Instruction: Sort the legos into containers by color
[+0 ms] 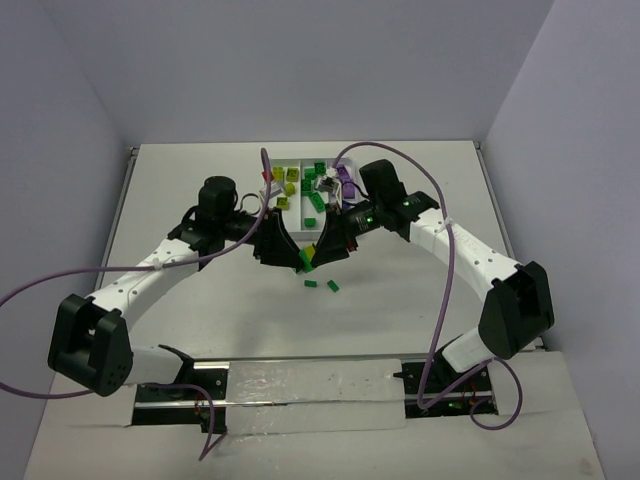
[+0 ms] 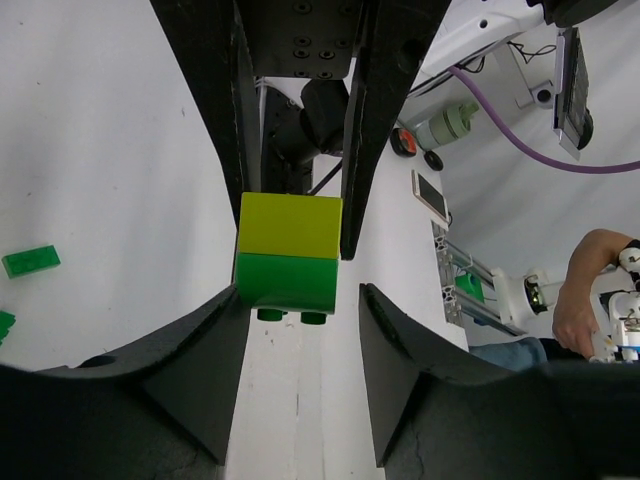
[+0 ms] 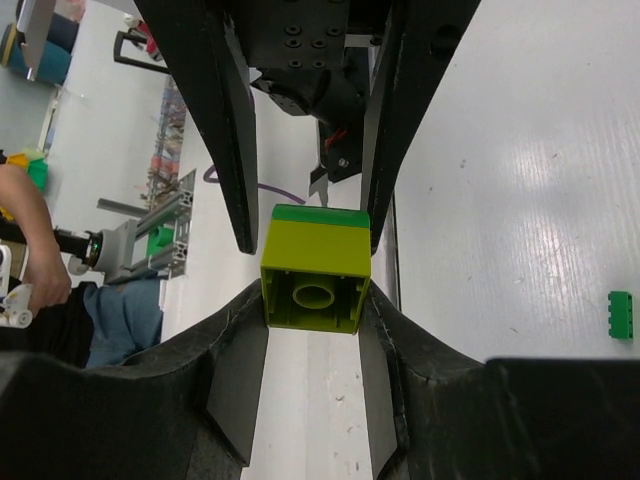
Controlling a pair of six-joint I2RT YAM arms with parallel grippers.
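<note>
A small stacked lego, yellow-green (image 2: 290, 225) on green (image 2: 285, 283), hangs between both grippers just in front of the white tray (image 1: 283, 161); it also shows in the top view (image 1: 306, 263). My right gripper (image 3: 315, 300) is shut on its yellow-green half (image 3: 315, 252). My left gripper (image 2: 300, 305) is open around the green half: one fingertip (image 2: 225, 305) touches it, the other stands apart. The tray's three compartments hold yellow-green (image 1: 292, 174), green (image 1: 313, 200) and purple (image 1: 343, 173) legos.
Two loose green legos (image 1: 311, 284) (image 1: 333, 287) lie on the white table just in front of the grippers; one shows in the right wrist view (image 3: 621, 315) and both in the left wrist view (image 2: 30, 261). Purple cables arc over both arms.
</note>
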